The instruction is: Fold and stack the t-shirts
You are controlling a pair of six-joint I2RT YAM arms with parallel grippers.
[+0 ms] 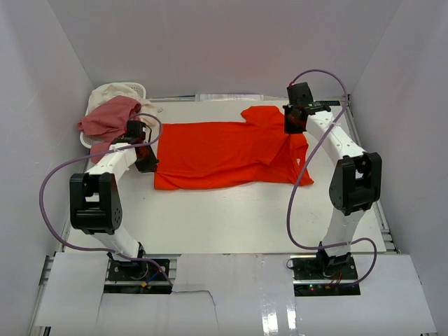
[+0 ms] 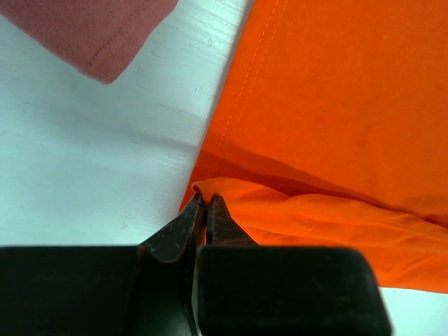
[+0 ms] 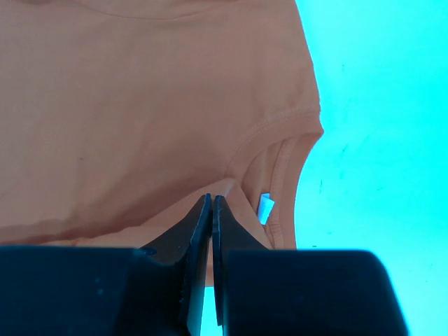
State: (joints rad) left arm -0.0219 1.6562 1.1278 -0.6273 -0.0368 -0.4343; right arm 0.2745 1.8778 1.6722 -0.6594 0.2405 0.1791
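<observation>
The basket [image 1: 142, 89] at far left is mostly buried under the pink shirt [image 1: 108, 117] and cream shirt [image 1: 120, 91]. In the wrist views the pink shirt and orange shirt [image 2: 336, 91] run off the frame edges. The collar label [image 3: 264, 207] is too small to read. Whether the right gripper [image 3: 211, 199] pinches cloth is unclear.

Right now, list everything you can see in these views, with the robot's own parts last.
table: one, white, under everything.
basket: one, white, far left corner of the table.
orange-red t-shirt: one, bright orange-red, spread across the middle of the table.
pink t-shirt: one, dusty pink, draped over the basket's near side.
cream-white t-shirt: one, cream-white, bunched in the basket.
cables: two, purple, one looping beside each arm.
left arm: one, white and black, jaws shut on the orange-red t-shirt's hem edge.
right arm: one, white and black, jaws shut above the same shirt beside its collar.
</observation>
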